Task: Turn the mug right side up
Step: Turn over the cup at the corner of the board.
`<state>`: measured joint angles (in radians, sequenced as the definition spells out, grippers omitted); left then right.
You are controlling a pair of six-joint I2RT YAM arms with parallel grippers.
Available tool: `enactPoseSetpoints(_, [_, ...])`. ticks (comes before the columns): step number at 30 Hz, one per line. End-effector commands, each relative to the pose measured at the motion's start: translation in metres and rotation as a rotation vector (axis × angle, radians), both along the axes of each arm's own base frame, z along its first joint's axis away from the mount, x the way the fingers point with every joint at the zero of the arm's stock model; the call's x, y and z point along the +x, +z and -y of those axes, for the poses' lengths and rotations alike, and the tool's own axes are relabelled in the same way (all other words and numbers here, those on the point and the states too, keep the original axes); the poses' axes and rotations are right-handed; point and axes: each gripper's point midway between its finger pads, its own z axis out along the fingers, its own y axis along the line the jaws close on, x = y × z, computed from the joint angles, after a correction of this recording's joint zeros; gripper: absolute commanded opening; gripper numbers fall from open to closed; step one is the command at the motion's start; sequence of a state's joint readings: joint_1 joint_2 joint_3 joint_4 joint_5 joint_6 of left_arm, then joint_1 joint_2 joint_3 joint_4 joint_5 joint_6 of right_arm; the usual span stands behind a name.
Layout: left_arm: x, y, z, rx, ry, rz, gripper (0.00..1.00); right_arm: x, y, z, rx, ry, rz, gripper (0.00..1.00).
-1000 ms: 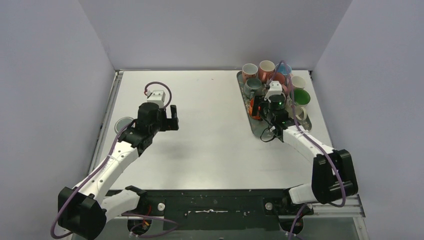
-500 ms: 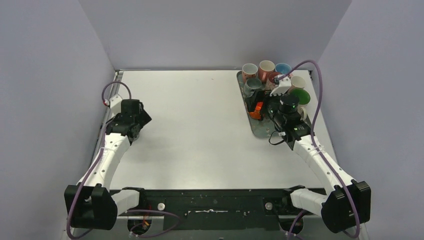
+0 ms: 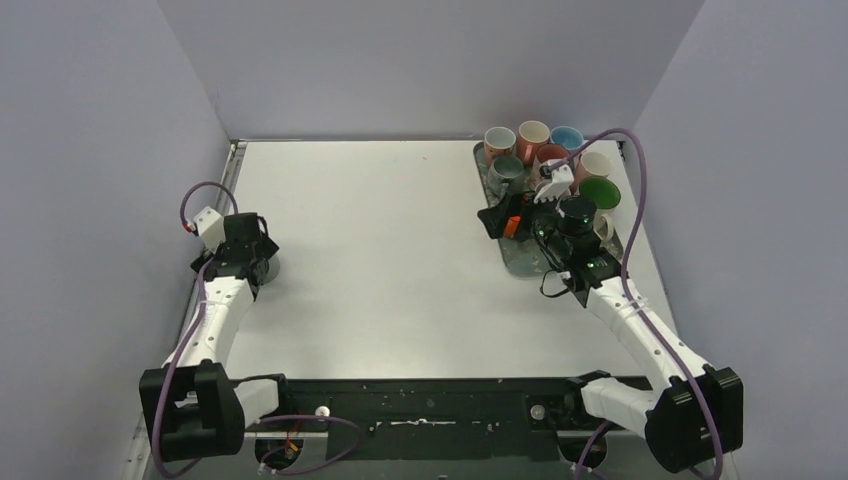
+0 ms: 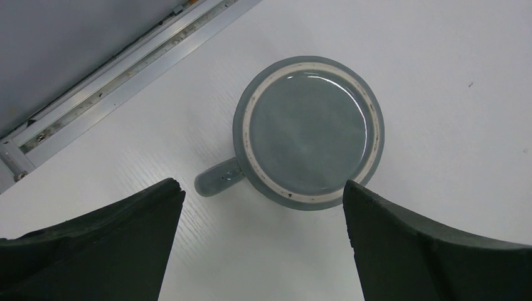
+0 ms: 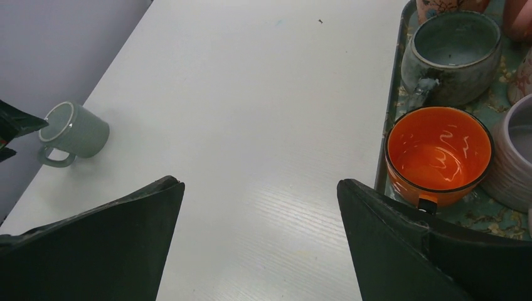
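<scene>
A grey-blue mug [image 4: 310, 128] stands upside down on the white table, its flat base up and its handle [image 4: 216, 179] towards the lower left in the left wrist view. It also shows small at the far left in the right wrist view [image 5: 74, 132]. My left gripper [image 4: 260, 188] is open and empty, hovering right above the mug, one finger on each side. In the top view the left gripper [image 3: 252, 263] hides part of the mug. My right gripper [image 5: 257, 182] is open and empty over the table at the tray's left edge, as the top view [image 3: 500, 218] also shows.
A patterned tray [image 3: 522, 263] at the back right holds several upright mugs, among them an orange one [image 5: 438, 153] and a grey one [image 5: 453, 55]. A metal rail [image 4: 119, 72] runs along the table's left edge, close to the upside-down mug.
My left arm shifted left to above the mug at the left edge. My right gripper shifted left from over the tray to its left rim.
</scene>
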<state>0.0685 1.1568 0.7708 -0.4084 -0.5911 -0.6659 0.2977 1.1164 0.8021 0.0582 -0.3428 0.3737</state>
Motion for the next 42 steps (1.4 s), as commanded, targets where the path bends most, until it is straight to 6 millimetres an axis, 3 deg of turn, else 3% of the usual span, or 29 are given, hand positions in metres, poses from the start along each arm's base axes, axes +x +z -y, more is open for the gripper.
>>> enactPoseSetpoints(1, [0.029, 0.019, -0.003, 0.005, -0.102, 0.148, 0.97, -0.010, 0.033, -0.007, 0.036, 0.031, 0.110, 1.00])
enactPoseSetpoints(10, [0.030, -0.007, -0.016, -0.060, -0.087, 0.077, 0.97, -0.019, 0.044, -0.021, 0.019, 0.046, 0.137, 1.00])
enactPoseSetpoints(17, [0.036, -0.008, 0.011, -0.141, -0.213, 0.144, 0.97, -0.022, 0.046, -0.020, 0.008, 0.038, 0.146, 1.00])
enactPoseSetpoints(24, [0.027, -0.028, 0.033, -0.228, -0.277, 0.101, 0.94, -0.021, 0.046, -0.020, 0.007, 0.035, 0.145, 1.00])
enactPoseSetpoints(28, [0.027, -0.029, 0.044, -0.251, -0.321, 0.096, 0.92, -0.021, 0.047, -0.019, 0.008, 0.031, 0.147, 1.00])
enactPoseSetpoints(37, [0.032, -0.024, 0.102, -0.272, -0.391, 0.079, 0.84, -0.021, 0.051, -0.016, 0.013, 0.017, 0.156, 1.00])
enactPoseSetpoints(42, [0.027, -0.028, 0.100, -0.235, -0.320, 0.025, 0.79, -0.023, 0.049, -0.017, 0.020, 0.028, 0.149, 1.00])
